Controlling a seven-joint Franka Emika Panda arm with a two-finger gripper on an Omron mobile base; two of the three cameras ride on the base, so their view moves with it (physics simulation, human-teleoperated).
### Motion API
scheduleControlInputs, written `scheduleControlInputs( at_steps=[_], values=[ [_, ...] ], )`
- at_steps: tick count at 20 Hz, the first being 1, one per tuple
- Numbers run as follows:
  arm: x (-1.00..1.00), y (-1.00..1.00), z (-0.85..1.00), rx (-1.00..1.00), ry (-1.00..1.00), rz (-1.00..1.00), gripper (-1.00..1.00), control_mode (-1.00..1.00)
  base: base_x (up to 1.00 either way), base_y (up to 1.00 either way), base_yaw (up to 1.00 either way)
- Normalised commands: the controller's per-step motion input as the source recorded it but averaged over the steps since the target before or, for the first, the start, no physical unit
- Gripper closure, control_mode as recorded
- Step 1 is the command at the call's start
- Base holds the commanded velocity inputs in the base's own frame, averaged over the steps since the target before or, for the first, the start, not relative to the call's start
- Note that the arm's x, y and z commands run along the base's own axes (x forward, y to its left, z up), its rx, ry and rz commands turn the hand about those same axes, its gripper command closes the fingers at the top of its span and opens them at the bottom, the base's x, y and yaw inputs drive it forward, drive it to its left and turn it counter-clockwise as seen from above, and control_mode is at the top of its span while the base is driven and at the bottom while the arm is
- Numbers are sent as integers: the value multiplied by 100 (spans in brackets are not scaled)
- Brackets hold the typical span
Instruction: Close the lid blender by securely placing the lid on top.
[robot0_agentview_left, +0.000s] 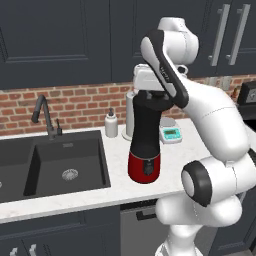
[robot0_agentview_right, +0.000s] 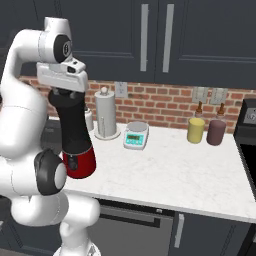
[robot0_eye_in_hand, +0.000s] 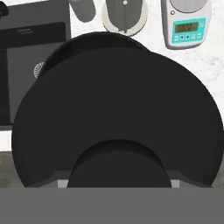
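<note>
The blender (robot0_agentview_left: 145, 140) stands upright on the counter beside the sink, a tall black jar on a glossy red base (robot0_agentview_right: 79, 162). My gripper (robot0_agentview_left: 151, 95) (robot0_agentview_right: 67, 94) points straight down at the jar's mouth. In the hand view the lid (robot0_eye_in_hand: 118, 100) is a broad black disc right under the hand. Its raised knob (robot0_eye_in_hand: 118, 164) sits at the bottom, where the fingers meet, and the gripper is shut on it. The fingertips show on either side of the knob. A dark arc of the jar's rim (robot0_eye_in_hand: 83, 41) peeks out past the lid's upper left edge.
A paper-towel roll (robot0_agentview_left: 129, 115) and a white soap bottle (robot0_agentview_left: 111, 124) stand behind the blender. A small scale (robot0_agentview_right: 136, 135) sits to its right. The sink (robot0_agentview_left: 60, 165) and faucet (robot0_agentview_left: 45, 115) lie left. A yellow jar (robot0_agentview_right: 196, 130) and a maroon jar (robot0_agentview_right: 216, 131) stand far right.
</note>
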Motion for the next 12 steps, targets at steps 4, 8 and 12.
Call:
scheduleControlInputs(
  at_steps=[4, 8, 12],
  values=[
    [41, 14, 0, 0, 8, 6, 100, -100, 0, 0, 0],
    [31, 7, 0, 0, 10, 3, 100, -100, 0, 0, 0],
    [21, 4, 0, 0, 11, 0, 100, -100, 0, 0, 0]
  ],
)
